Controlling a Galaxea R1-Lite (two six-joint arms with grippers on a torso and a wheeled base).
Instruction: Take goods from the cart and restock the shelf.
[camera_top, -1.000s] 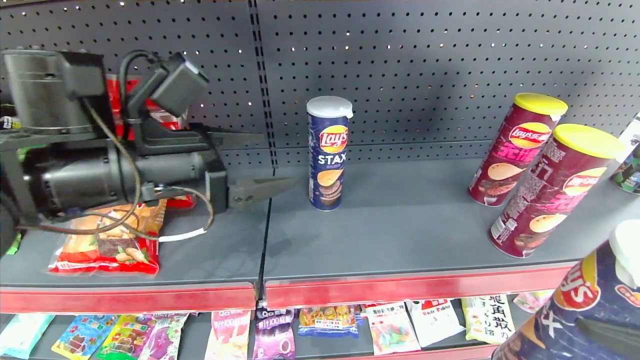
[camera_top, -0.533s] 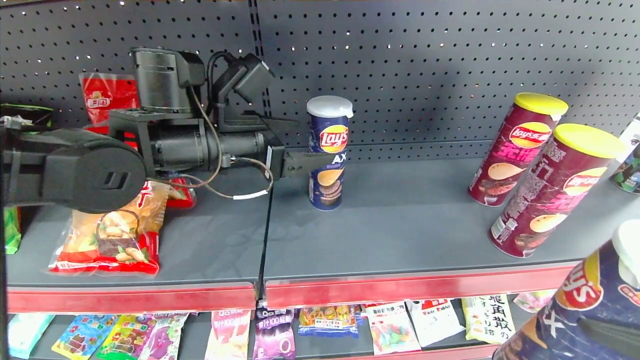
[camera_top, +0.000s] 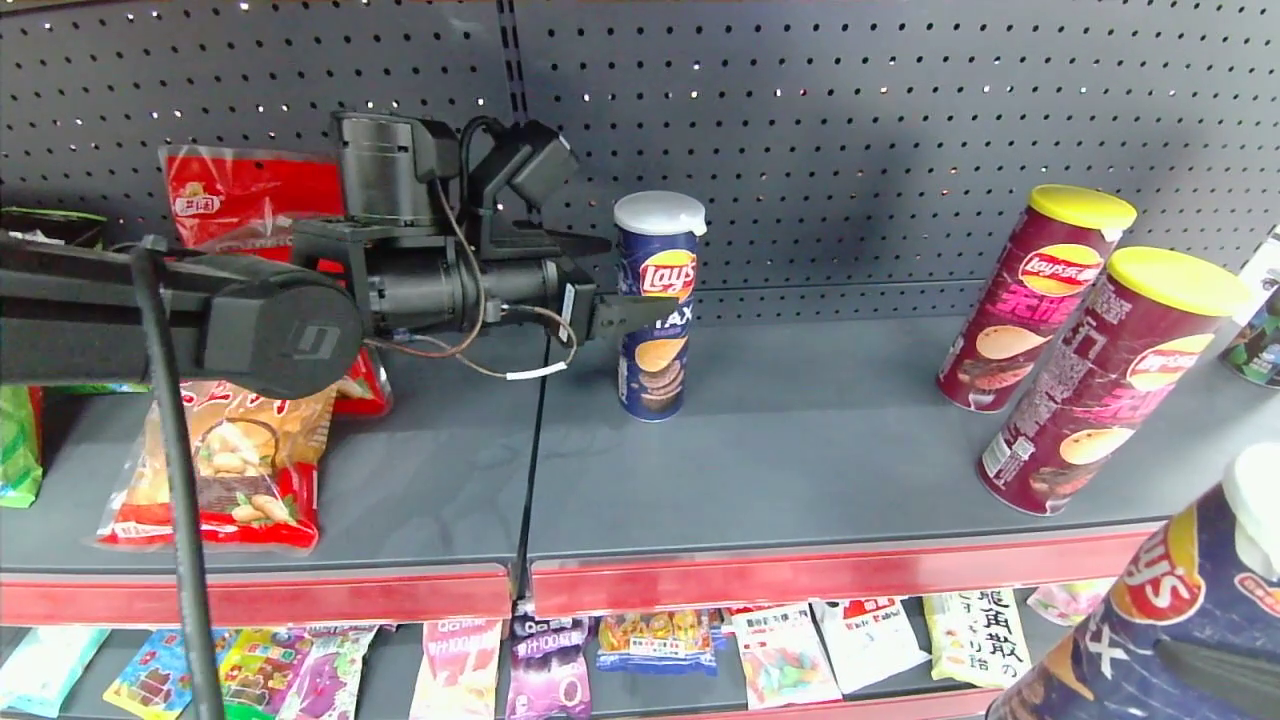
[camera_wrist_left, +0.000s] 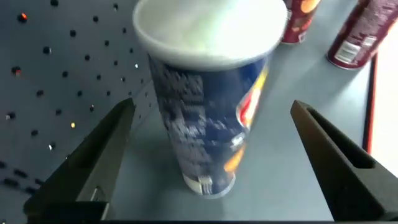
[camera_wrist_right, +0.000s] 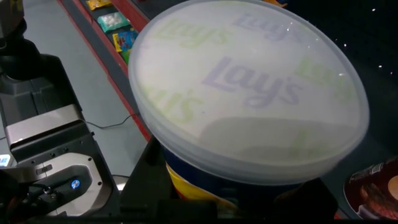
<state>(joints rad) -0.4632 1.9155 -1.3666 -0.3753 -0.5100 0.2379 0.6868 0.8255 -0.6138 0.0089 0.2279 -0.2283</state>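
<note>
On the grey shelf (camera_top: 800, 450), mid-left | blue can (camera_top: 657, 305) upright; left pincer (camera_wrist_left: 212, 107) spread either side, apart from it | right pincer (camera_wrist_right: 236, 199) apparently pinching second blue can (camera_top: 1180, 620), near right | handling: light, stiff cardboard tube, glossy (likely slippery), dents if squeezed; grip mid-body, below plastic lid

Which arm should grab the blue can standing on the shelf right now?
Left. The left gripper is open, with a finger on each side of the standing blue can at mid height. The right gripper is low at the front of the shelf, holding a second blue can.
</note>
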